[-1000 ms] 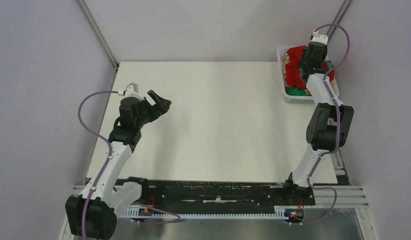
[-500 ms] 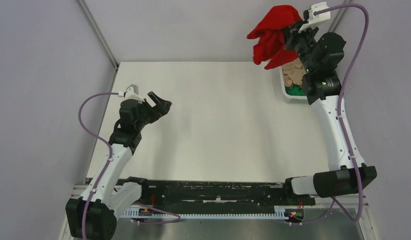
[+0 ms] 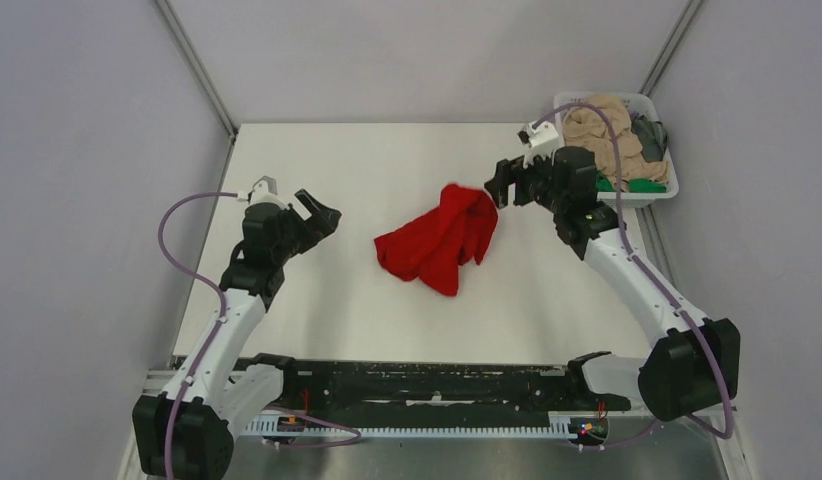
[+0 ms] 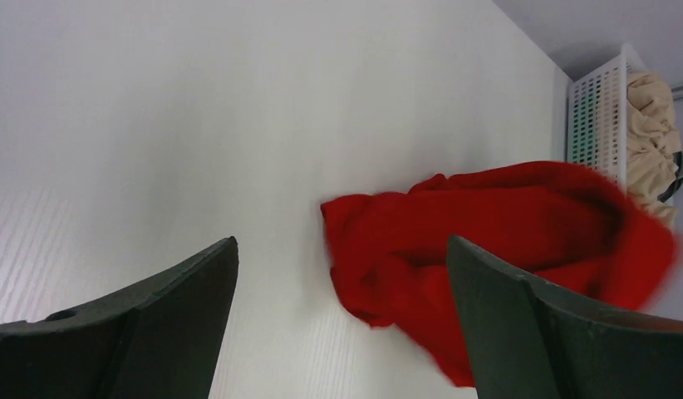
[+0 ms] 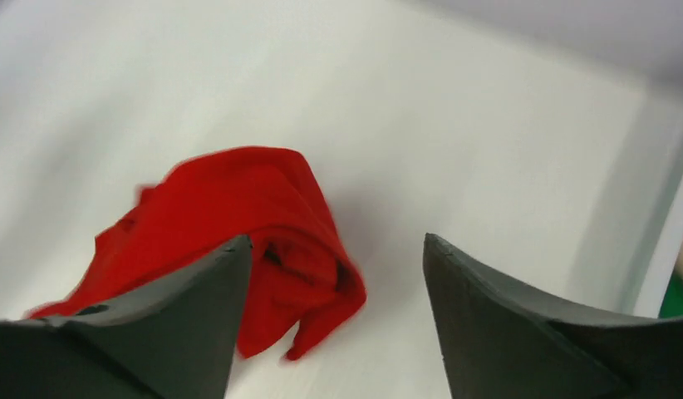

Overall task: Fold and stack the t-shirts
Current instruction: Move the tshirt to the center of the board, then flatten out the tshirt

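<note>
Cloth first: the red t-shirt now lies crumpled in a heap near the middle of the table. A second ago it sat in the white basket at the far right corner, and half a second ago it hung in the air from the right gripper above that basket. That gripper has swung in over the table and hovers just beside the shirt's far right end. Its jaws are spread with nothing between them (the wrist view shows bare table in the gap, and the red cloth partly behind one finger); a moment earlier they were pinched on the shirt. With the red one gone, the basket shows a peach-beige t-shirt on top, a dark grey t-shirt to its right and some green cloth at the near edge. The left gripper is where it was, raised over the table's left side, jaws wide and empty, well apart from the red t-shirt.
</note>
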